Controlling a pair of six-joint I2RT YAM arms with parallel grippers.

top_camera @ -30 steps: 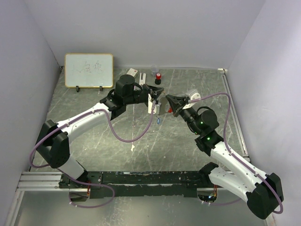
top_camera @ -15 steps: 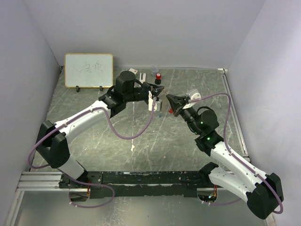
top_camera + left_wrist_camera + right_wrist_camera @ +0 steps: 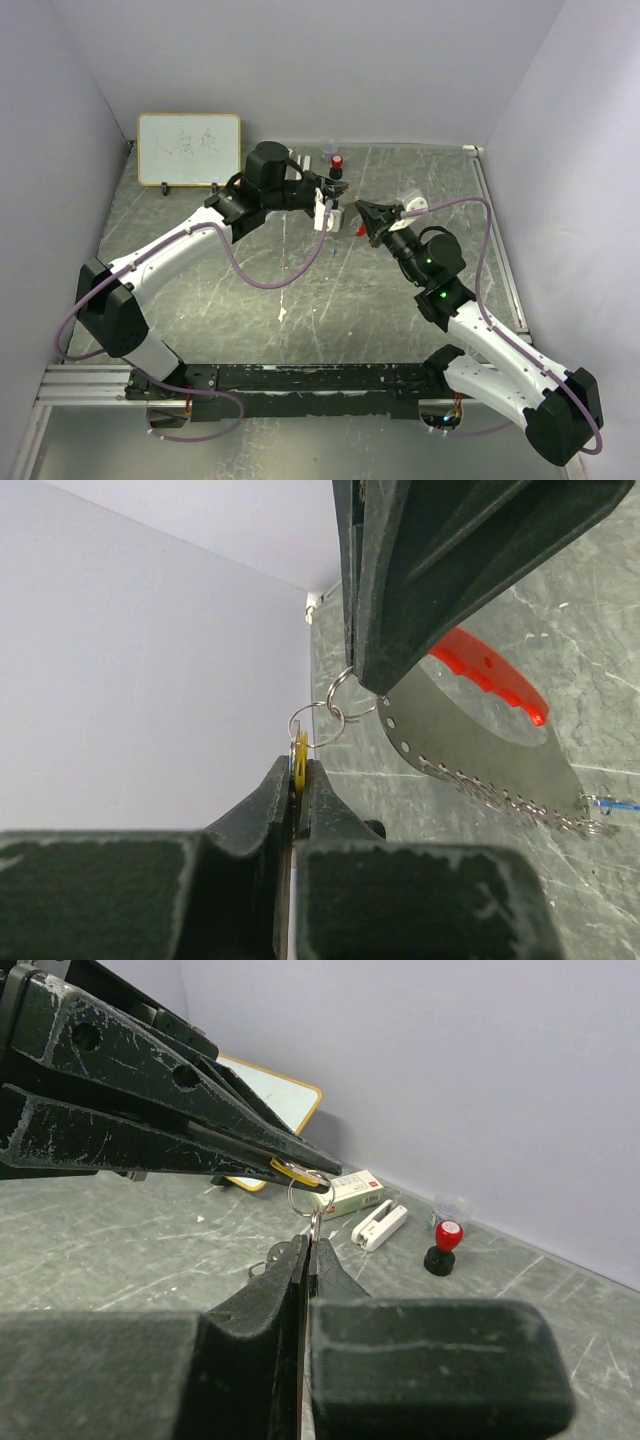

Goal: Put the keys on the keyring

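1. From above, your left end effector (image 3: 330,207) and right end effector (image 3: 361,214) meet tip to tip over the back of the desk (image 3: 300,290).
2. Your left wrist camera shows the left one clenched on the gold key (image 3: 300,750). Beyond it are the red tag (image 3: 492,672), the beaded chain (image 3: 500,798) and the blue key (image 3: 608,803).
3. Your right wrist camera shows the right one clenched, its tips pinching another ring linked through the small ring (image 3: 305,1196) that hangs from the gold key.

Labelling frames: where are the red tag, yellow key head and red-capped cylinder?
red tag (image 3: 495,675), left wrist view, middle
yellow key head (image 3: 287,1168), right wrist view, exposed edge
red-capped cylinder (image 3: 448,1233), right wrist view, red cap
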